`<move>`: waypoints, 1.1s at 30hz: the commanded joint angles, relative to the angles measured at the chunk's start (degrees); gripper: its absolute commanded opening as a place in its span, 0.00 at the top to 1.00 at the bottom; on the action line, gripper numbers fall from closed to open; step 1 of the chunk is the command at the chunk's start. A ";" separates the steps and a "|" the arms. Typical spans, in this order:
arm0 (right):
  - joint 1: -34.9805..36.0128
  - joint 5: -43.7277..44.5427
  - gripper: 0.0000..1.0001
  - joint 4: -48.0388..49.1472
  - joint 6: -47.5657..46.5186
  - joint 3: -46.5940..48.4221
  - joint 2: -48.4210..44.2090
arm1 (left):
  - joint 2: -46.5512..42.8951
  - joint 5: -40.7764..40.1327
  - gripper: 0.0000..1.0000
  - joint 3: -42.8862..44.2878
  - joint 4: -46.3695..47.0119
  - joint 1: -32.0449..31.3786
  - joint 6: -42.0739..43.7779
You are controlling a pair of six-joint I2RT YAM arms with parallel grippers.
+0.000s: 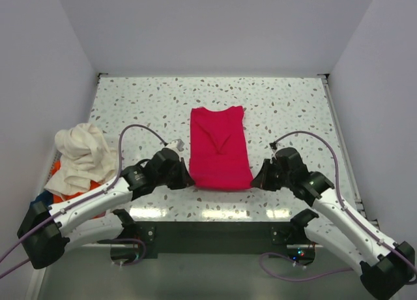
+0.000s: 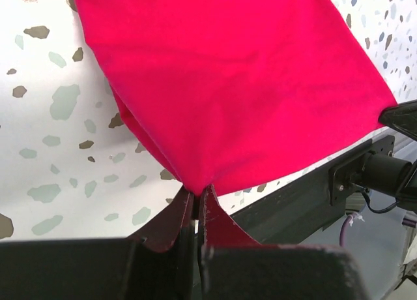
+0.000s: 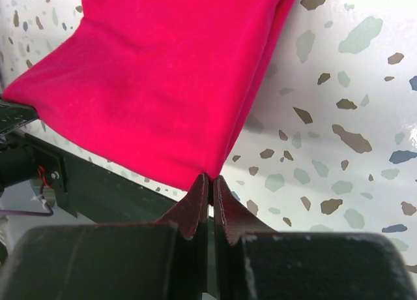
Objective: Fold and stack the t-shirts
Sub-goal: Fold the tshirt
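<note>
The crimson red t-shirt point(image 1: 218, 147) lies as a long narrow rectangle in the middle of the speckled table point(image 1: 293, 104). My left gripper point(image 1: 189, 180) is shut on its near left corner, and the pinched cloth shows in the left wrist view point(image 2: 197, 188). My right gripper point(image 1: 256, 180) is shut on the near right corner, seen up close in the right wrist view point(image 3: 210, 179). Both held corners of the red t-shirt point(image 2: 247, 85) point(image 3: 163, 85) are raised off the table, a little back from its near edge. A cream white t-shirt point(image 1: 79, 153) lies crumpled at the left on an orange one point(image 1: 93, 189), with dark blue cloth point(image 1: 40, 197) under them.
Grey walls close in the table on the left, back and right. A dark rail point(image 1: 215, 238) carrying the arm bases runs along the near edge. The pile of shirts overhangs the table's left edge beside my left arm.
</note>
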 commanded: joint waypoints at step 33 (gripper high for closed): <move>-1.99 10.24 1.00 6.06 -9.61 28.48 32.46 | 22.03 5.21 1.00 25.92 3.76 16.17 15.39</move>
